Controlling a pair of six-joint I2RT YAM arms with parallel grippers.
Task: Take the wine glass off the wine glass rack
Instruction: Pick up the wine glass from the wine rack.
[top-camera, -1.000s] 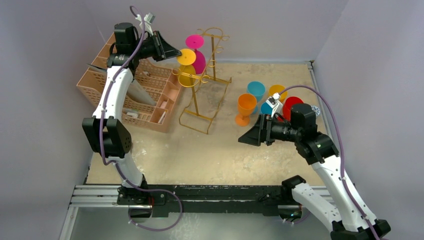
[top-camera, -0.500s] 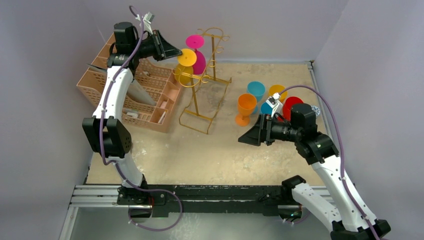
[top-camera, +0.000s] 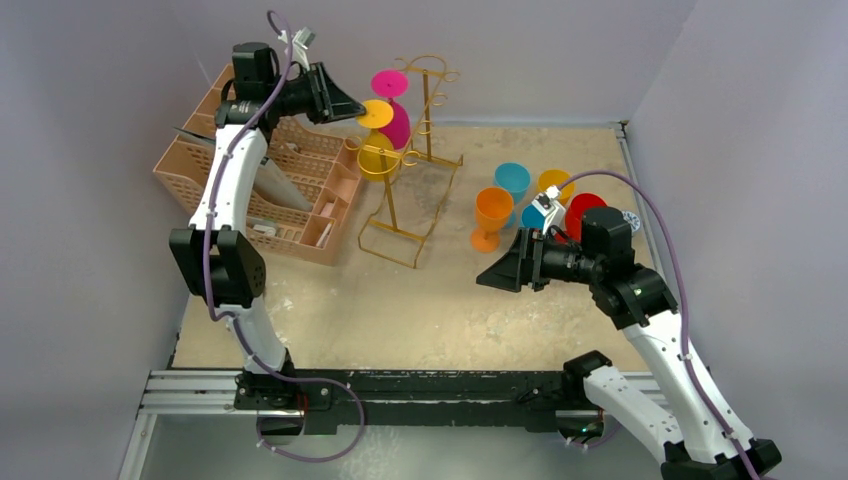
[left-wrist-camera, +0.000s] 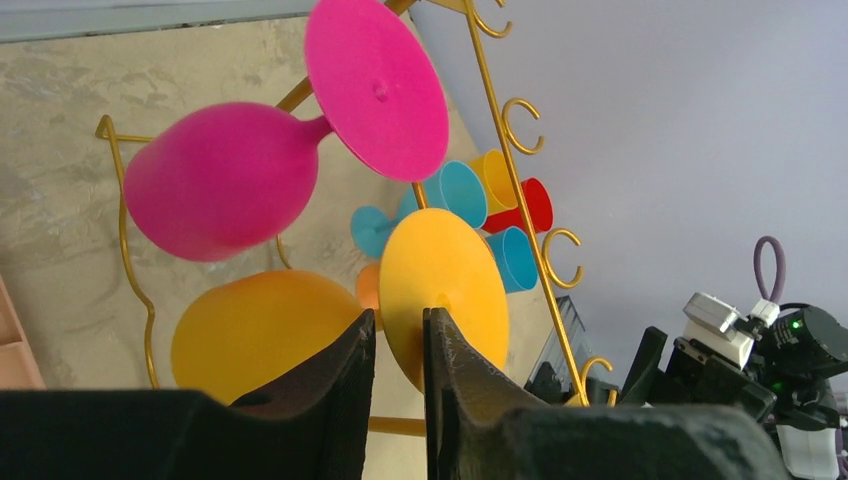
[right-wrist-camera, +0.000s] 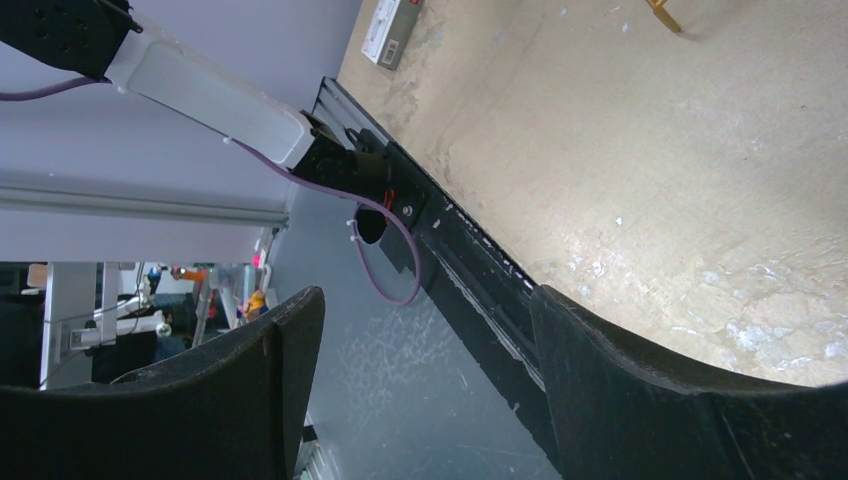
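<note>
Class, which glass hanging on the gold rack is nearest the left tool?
The yellow glass: its foot sits at the left tool's tips; the pink glass hangs farther.

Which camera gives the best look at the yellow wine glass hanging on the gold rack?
Left wrist: the yellow wine glass sits close up, foot and bowl clear. Top external shows it small and far off; right wrist misses it.
</note>
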